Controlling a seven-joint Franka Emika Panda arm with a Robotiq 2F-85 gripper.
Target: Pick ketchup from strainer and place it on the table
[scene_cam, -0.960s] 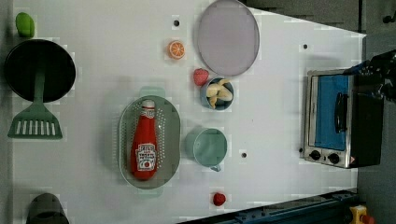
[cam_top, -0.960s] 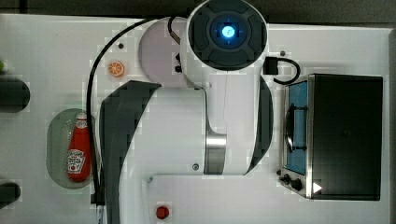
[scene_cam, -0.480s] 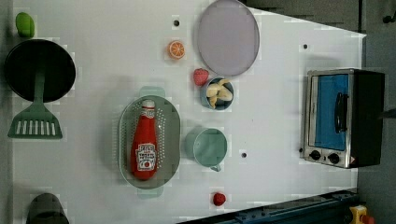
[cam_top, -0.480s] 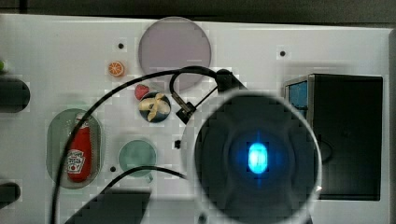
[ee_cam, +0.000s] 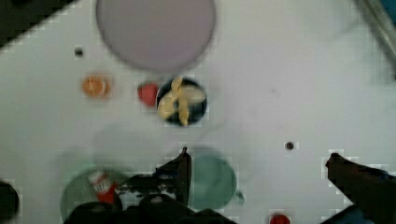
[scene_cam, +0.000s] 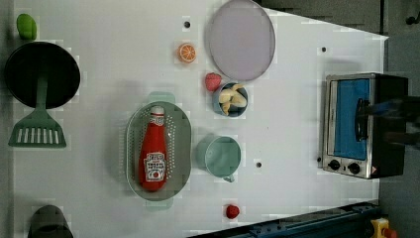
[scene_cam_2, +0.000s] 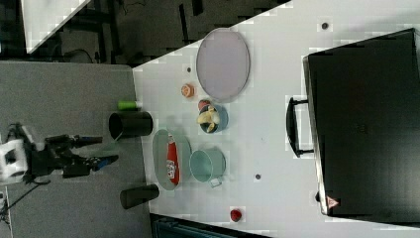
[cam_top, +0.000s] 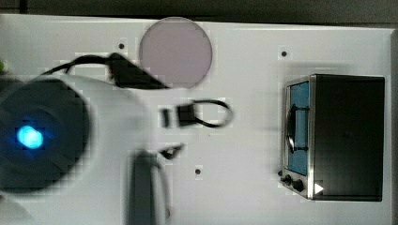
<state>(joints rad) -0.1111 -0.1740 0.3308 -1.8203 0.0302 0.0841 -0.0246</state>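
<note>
the tool (ee_cam: 257,163) hung high above the worktop (scene_cam: 297,198) with its two dark fingers (ee_cam: 180,170) spread about as wide as they go, nothing between them and nothing touched. in the wrist view the green cup (ee_cam: 212,182) showed in the gap beside one finger, and the other finger stood well apart from it. in the right view the tool (scene_cam_2: 106,151) showed out past the worktop's edge at the right view's left, pointing toward the things, clear of all of them.

the ketchup (scene_cam: 153,156) lay lengthwise in the strainer (scene_cam: 131,148), white cap toward the left view's top, label facing up. the cup (scene_cam: 222,156) stood just beside the strainer on the left view's right. beyond these sat a small bowl (scene_cam: 232,99) of pale pieces with a strawberry (scene_cam: 213,82) touching its side, then an orange slice (scene_cam: 186,52) and the large grey plate (scene_cam: 240,39). the toaster oven (scene_cam: 364,124) stood well apart at the left view's right.
</note>
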